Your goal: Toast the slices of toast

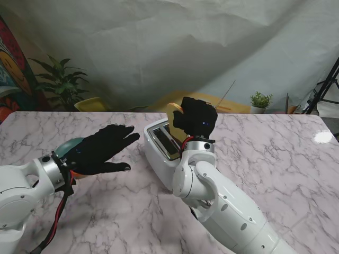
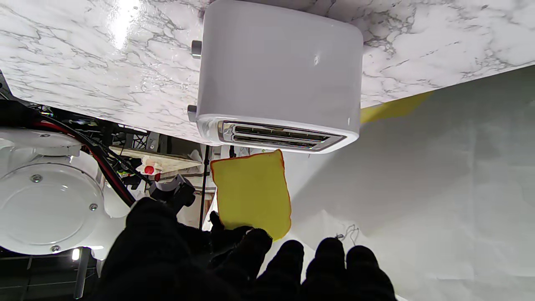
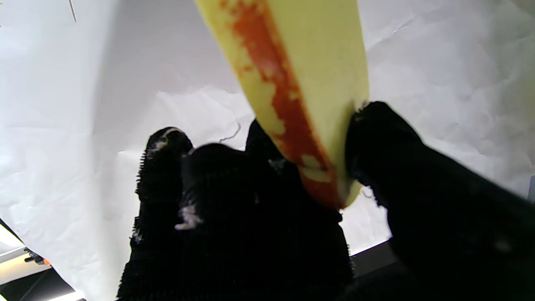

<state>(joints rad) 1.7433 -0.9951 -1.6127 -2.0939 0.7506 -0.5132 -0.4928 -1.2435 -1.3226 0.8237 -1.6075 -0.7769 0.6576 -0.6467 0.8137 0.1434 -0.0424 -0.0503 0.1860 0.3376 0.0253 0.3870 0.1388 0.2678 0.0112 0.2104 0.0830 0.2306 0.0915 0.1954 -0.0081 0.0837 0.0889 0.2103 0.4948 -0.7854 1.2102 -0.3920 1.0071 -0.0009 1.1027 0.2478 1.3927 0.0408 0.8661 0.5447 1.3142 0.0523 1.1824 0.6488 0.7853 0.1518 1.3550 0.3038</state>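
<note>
One toast slice (image 2: 250, 192) pinched in right hand (image 1: 195, 119) over toaster (image 1: 159, 148), not yet inserted; slots look empty. Left hand (image 1: 100, 151) at 9 o'clock, fingers spread, holding nothing.

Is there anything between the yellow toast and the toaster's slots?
No. In the left wrist view, only open air separates the toast slice from the toaster.

The stand camera looks down from above the shoulders, with the toaster (image 1: 161, 145) mid-table. The left wrist camera faces the toaster (image 2: 278, 79) side-on from nearby. The right wrist camera sits very close behind the toast slice (image 3: 292, 83); all three views share that slice (image 2: 253, 192) (image 1: 174, 111).
</note>
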